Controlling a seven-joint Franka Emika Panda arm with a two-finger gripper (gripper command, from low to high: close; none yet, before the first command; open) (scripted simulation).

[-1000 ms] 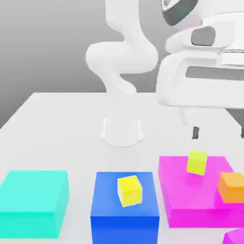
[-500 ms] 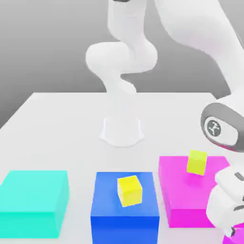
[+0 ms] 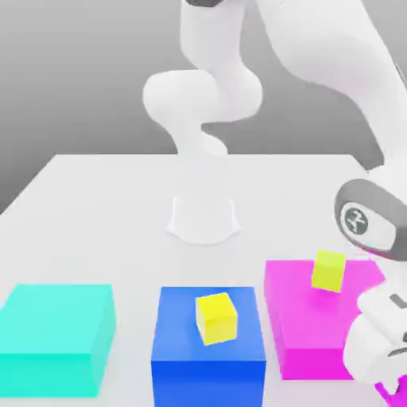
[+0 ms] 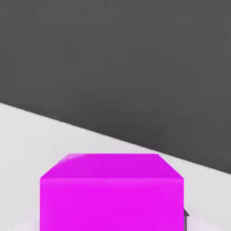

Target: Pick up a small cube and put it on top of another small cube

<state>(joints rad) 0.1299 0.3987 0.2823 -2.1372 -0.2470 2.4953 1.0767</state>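
Note:
The small orange cube is hidden behind my arm in the exterior view. My gripper (image 3: 389,390) is down at the table's near corner on the exterior view's right, beside the big magenta block (image 3: 306,334). A purple small cube (image 4: 112,194) sits close up in the hand view, and one dark fingertip (image 4: 185,213) lies against its side. The gripper is shut on this purple cube, which rests on the white table.
One yellow small cube (image 3: 216,318) lies on the blue block (image 3: 208,370) and another (image 3: 327,270) on the magenta block. A cyan block (image 3: 56,338) sits at the exterior view's left. The arm's base (image 3: 203,219) stands behind them.
The hand came down from above the magenta block to the table's near right corner, covering the orange cube. The fingers went from wide open to shut around the purple cube.

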